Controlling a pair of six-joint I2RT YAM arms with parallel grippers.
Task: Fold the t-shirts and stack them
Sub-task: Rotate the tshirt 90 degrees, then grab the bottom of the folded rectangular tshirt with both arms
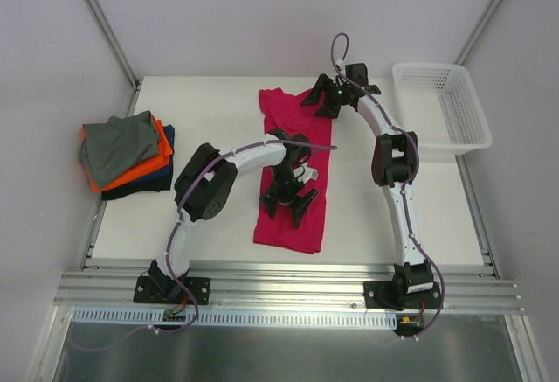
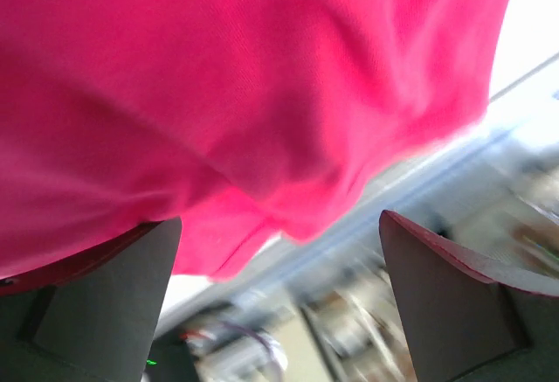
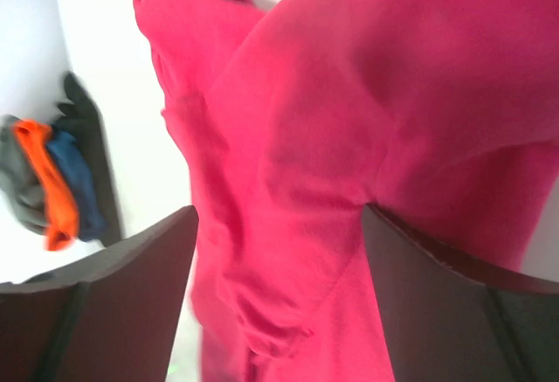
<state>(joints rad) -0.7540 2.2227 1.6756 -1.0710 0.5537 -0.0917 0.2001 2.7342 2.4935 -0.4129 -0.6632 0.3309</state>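
A magenta-pink t-shirt [image 1: 293,172] lies as a long narrow strip down the middle of the table. It fills the left wrist view [image 2: 244,85] and the right wrist view [image 3: 349,137]. My left gripper [image 1: 291,204] is open above the shirt's near half, with nothing between its jaws. My right gripper [image 1: 325,100] is open over the shirt's far right end. A stack of folded shirts, grey [image 1: 118,144] on orange [image 1: 155,159] on dark navy [image 1: 140,185], sits at the table's left edge and shows small in the right wrist view [image 3: 52,181].
A white plastic mesh basket [image 1: 441,107] stands at the table's far right. Metal rails [image 1: 288,286] run along the near edge by the arm bases.
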